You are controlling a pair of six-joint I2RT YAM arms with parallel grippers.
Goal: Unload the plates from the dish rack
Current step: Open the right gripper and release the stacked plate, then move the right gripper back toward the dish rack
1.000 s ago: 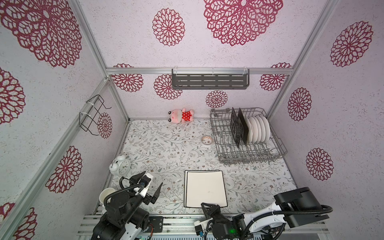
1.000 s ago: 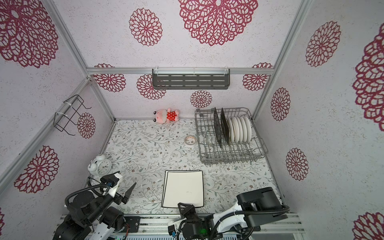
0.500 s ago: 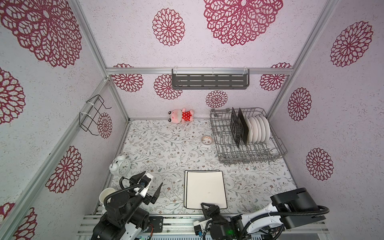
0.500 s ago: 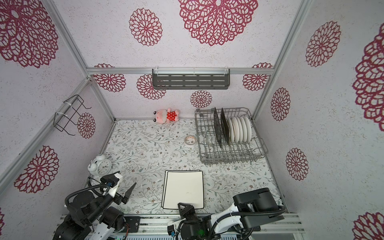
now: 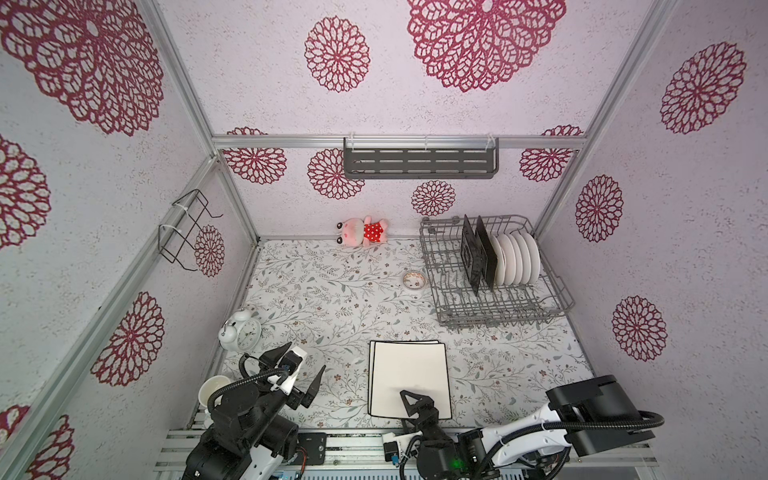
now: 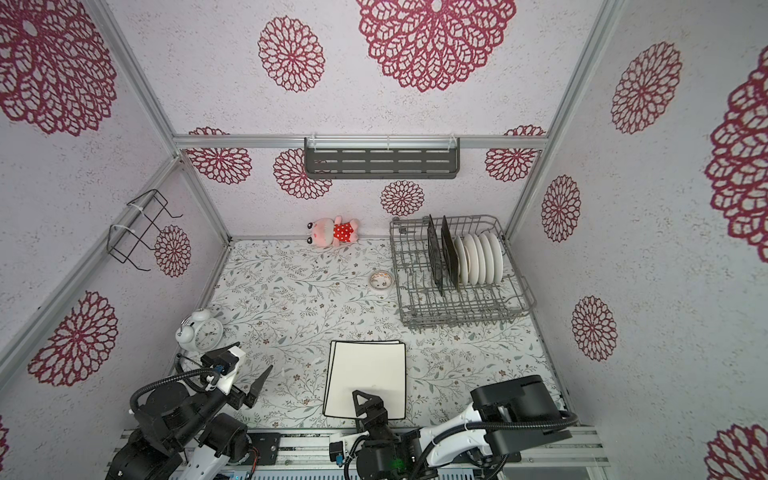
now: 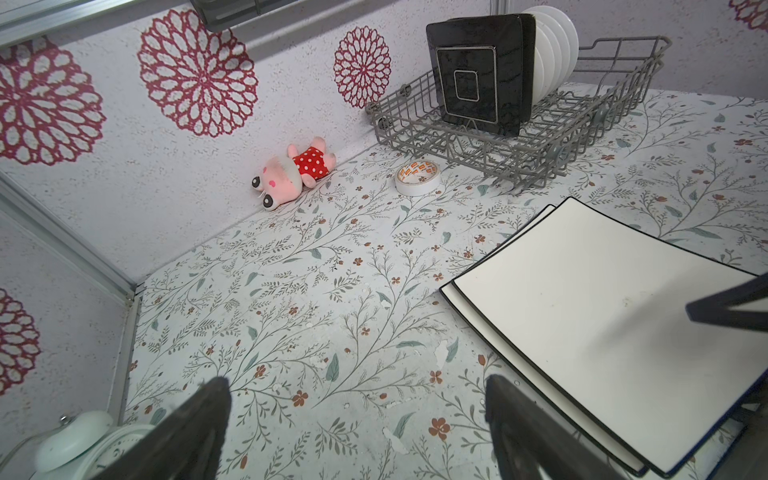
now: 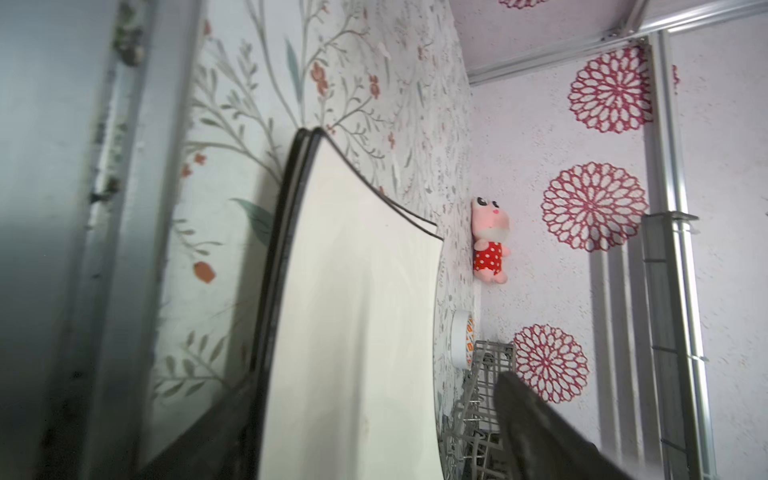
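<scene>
Opening wide, my right end effector [image 5: 409, 401] is letting go of the white square plates [image 5: 409, 370] it was pinching a moment ago. They are lying flat and stacked on the surface, out in front of the dish rack [image 5: 498, 311]. My fingers are sitting loosely around the edge farthest from the dish rack. My left end effector [image 5: 302, 368] is spread wide too, holding nothing. Black square plates [image 5: 478, 257] and round white plates [image 5: 517, 257] are standing in the dish rack. They look hard, slippery and breakable, so I am planning to pinch a top rim.
</scene>
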